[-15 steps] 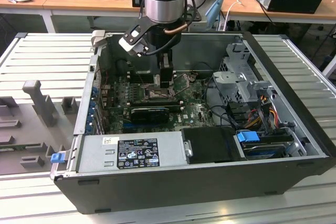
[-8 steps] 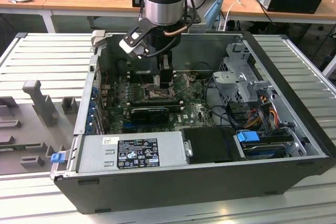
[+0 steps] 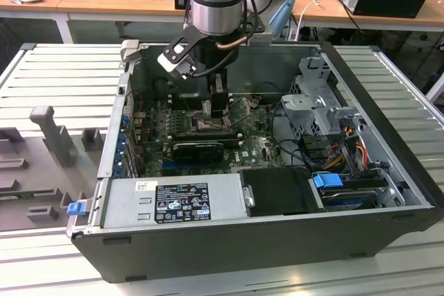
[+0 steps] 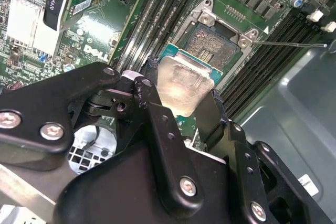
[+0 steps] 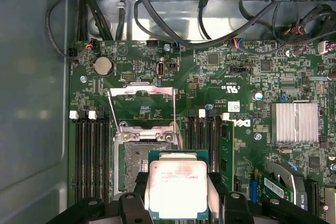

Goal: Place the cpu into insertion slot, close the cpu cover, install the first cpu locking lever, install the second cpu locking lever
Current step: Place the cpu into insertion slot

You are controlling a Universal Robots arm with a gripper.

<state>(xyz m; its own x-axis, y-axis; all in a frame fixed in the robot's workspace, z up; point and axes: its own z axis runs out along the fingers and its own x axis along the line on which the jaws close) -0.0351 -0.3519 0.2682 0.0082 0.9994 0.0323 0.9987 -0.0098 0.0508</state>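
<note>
While your gripper (image 5: 178, 188) is clamped on the cpu (image 5: 177, 174) by two opposite edges, the chip overlaps one side of the insertion slot (image 5: 134, 169); part of the contact field is uncovered in both wire views' counterpart, the second wrist view (image 4: 212, 51). Print on the chip's metal top is too faint to read. cpu cover (image 5: 142, 90) stands flipped open beyond the slot, and a thin lever wire (image 4: 289, 43) sticks out from a slot corner. The green board (image 5: 210, 77) carries white lettering, and the power supply (image 3: 182, 202) carries printed stickers.
</note>
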